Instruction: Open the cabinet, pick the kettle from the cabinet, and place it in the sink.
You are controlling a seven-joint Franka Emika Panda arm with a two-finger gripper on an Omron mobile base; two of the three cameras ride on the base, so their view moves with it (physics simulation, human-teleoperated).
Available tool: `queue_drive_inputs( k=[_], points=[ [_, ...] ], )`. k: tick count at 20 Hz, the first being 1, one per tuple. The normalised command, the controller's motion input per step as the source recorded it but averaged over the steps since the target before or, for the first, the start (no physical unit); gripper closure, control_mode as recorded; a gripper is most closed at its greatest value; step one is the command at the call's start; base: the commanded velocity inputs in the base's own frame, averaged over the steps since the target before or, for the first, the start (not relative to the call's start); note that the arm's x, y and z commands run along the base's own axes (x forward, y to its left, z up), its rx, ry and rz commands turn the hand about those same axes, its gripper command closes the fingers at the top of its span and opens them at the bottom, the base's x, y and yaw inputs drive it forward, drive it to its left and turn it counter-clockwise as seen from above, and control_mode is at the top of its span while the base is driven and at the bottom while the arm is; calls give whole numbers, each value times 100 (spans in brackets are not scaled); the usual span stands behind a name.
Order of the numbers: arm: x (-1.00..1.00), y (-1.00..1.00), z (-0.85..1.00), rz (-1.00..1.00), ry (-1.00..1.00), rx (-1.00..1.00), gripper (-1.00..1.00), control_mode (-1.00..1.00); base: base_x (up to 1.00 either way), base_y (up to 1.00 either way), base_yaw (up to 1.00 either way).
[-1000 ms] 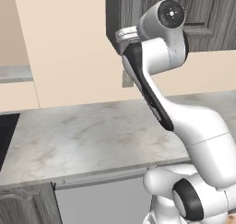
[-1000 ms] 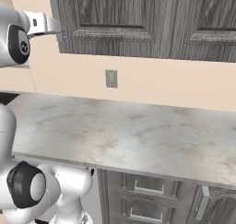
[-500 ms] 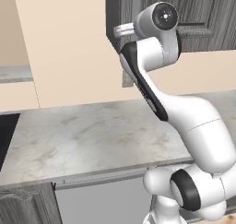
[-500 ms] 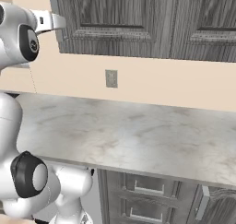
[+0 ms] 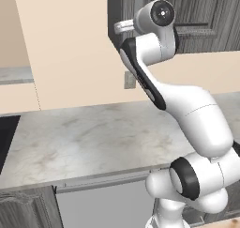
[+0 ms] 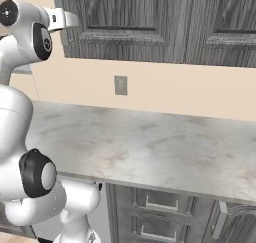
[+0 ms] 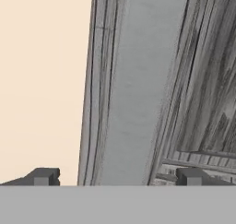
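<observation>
Your arm has risen and swung in toward the cabinet (image 6: 125,17) over the last second; in the left base view its upper joint sat at about the same height but slightly further right, and it is now level with the door's lower panel. The base has not driven: the counter (image 6: 150,147) and the wall outlet (image 6: 120,85) sit where they did.

The gripper (image 7: 117,177) stands spread wide, with nothing between its fingers (image 7: 44,176). Straight ahead of it, running away up the hand view, is the pale edge of the cabinet door. That edge lies between the two fingertips, with bare wall off to one side and dark woodgrain to the other. I cannot tell whether either finger touches the door.

In my judgement, the approach to the door edge is nearly complete and the opening step is about to begin. The door is still shut in both base views, so nothing of the task is done yet.

The kettle is presumably behind that shut door. I cannot tell where the sink lies relative to the tool.

Risk noted: the fingers straddle a thin edge with no handle visible, so a pull could slip off. Check for firm contact before you swing the door.
</observation>
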Motion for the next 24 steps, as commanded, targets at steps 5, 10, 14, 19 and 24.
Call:
queue_drive_inputs(
  k=[5,10,14,19,24],
  points=[
    [39,0,1,0,2,0,-100,-100,0,0,0],
    [38,0,0,0,0,0,-100,-100,0,0,0],
    [41,0,0,0,0,0,-100,-100,0,0,0],
    [42,0,-2,0,0,0,-100,-100,0,0,0],
    [42,2,-5,0,0,0,100,-100,0,0,0]
  ],
)
